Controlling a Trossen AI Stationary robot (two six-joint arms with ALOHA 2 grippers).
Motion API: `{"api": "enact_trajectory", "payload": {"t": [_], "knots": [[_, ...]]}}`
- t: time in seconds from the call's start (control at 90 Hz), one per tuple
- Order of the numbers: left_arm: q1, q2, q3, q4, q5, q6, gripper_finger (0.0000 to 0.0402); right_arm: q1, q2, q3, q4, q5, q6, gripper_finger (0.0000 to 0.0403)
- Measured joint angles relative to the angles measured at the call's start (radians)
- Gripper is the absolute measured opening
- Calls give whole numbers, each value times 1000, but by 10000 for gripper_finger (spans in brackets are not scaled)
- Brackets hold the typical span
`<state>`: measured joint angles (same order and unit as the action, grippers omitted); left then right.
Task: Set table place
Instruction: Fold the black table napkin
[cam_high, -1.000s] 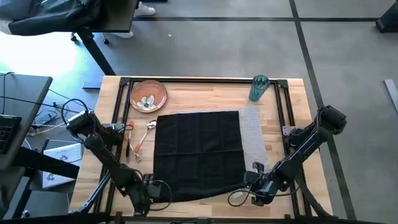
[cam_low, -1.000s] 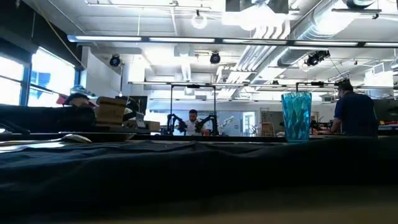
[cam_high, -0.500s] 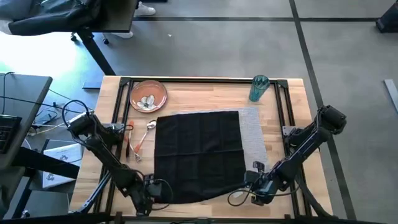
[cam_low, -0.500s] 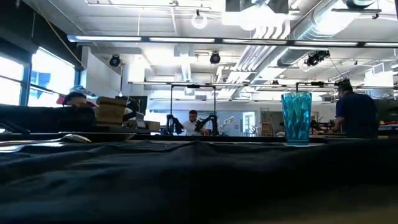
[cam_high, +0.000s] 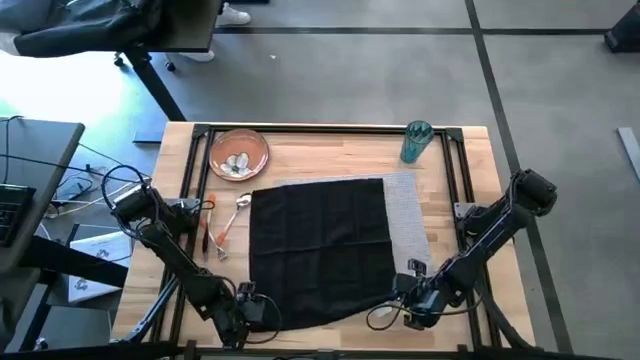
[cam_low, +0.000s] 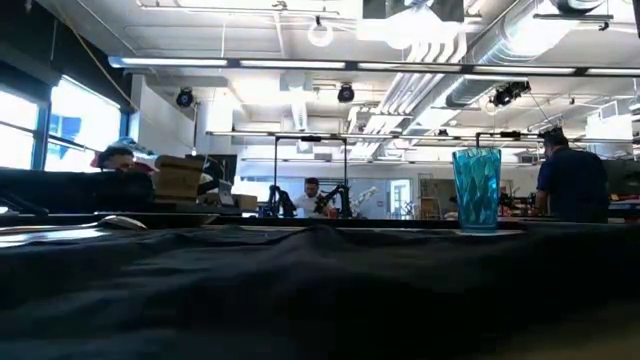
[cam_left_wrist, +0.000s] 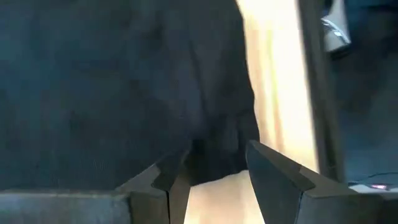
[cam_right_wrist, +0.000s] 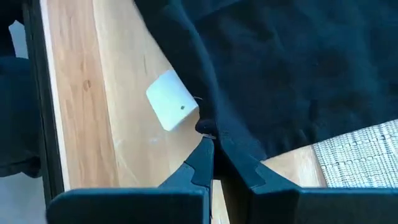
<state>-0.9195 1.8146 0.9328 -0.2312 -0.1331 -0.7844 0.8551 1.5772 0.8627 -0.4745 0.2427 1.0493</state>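
Observation:
The black napkin (cam_high: 320, 245) lies spread over the grey placemat (cam_high: 405, 215) in the middle of the table (cam_high: 330, 165). It also fills the foreground of the low view (cam_low: 320, 290). My right gripper (cam_high: 398, 297) is at the napkin's near right corner and is shut on it (cam_right_wrist: 211, 148). My left gripper (cam_high: 260, 311) is at the near left corner and is open (cam_left_wrist: 216, 165). That corner (cam_left_wrist: 217, 158) lies between its two fingers. The orange-brown plate (cam_high: 238, 153), the orange-handled cutlery (cam_high: 222, 228) and the teal cup (cam_high: 416, 141) stand untouched. My right gripper pinches the napkin's near right corner (cam_right_wrist: 214, 132) between its two fingers, at the hem beside a white tag (cam_right_wrist: 171, 99). The fingers come low from the table's near right. The rest of the napkin lies slack on the placemat and table.
The plate sits at the far left with small silvery pieces on it. A spoon (cam_high: 243, 203) lies beside the cutlery, left of the napkin. The cup stands at the far right (cam_low: 477, 188). A black rail (cam_high: 330, 128) frames the table. People are in the room behind.
My left gripper has moved only slightly at the napkin's near left corner. My right gripper has stayed in place, and the napkin has shifted slightly.

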Motion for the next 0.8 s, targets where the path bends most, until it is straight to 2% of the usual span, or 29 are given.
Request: {"api": "enact_trajectory", "payload": {"t": [0.111, 0.222, 0.389, 0.5, 0.611, 0.8], "knots": [[0, 4, -1, -11, 4, 17, 126, 0, 0, 0, -5, 0, 1, 0], [1, 0, -1, -27, 9, 12, 102, 0, 0, 0, -8, -3, 1, 0], [1, -21, 2, -36, 49, -20, 75, 5, 0, 0, -9, -90, 19, 0], [-1, -28, 1, -37, 61, -26, 73, 24, 0, -8, -19, -59, 73, 7], [-2, -28, 0, -36, 59, -33, 81, 51, 0, -15, -20, -58, 77, 35], [-3, -30, -1, -33, 66, -43, 108, 91, 0, -15, -23, -48, 43, 113]]}}
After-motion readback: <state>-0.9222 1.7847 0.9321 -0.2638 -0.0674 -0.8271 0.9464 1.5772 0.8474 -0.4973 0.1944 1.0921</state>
